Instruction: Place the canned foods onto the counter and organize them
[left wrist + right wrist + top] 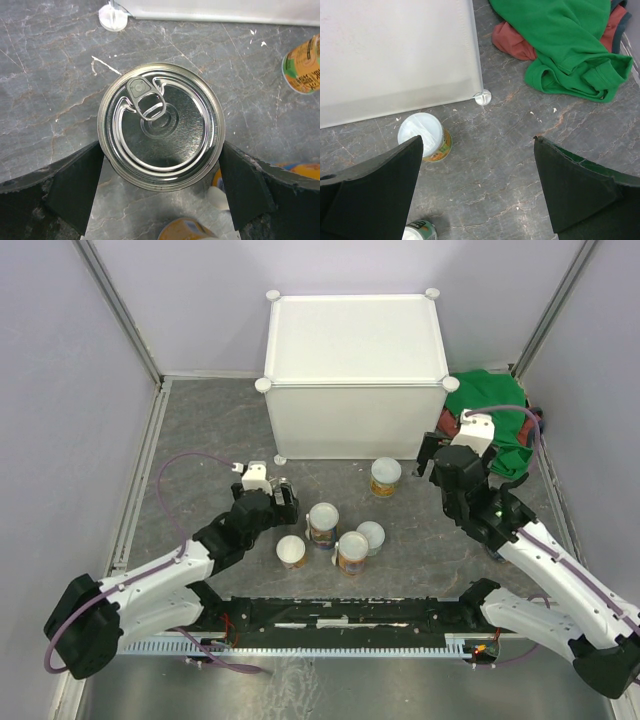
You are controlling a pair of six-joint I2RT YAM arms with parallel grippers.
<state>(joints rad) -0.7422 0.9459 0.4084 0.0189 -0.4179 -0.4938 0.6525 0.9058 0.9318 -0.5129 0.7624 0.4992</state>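
L gripper (160,150) open, silver-top can (160,125) btwn jaws; R gripper (477,142) wide open, empty.

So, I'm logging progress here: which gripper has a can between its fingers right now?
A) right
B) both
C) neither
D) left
D: in the left wrist view the pull-tab can sits clamped between the fingers of the left gripper, while the right gripper is open with nothing between its fingers.
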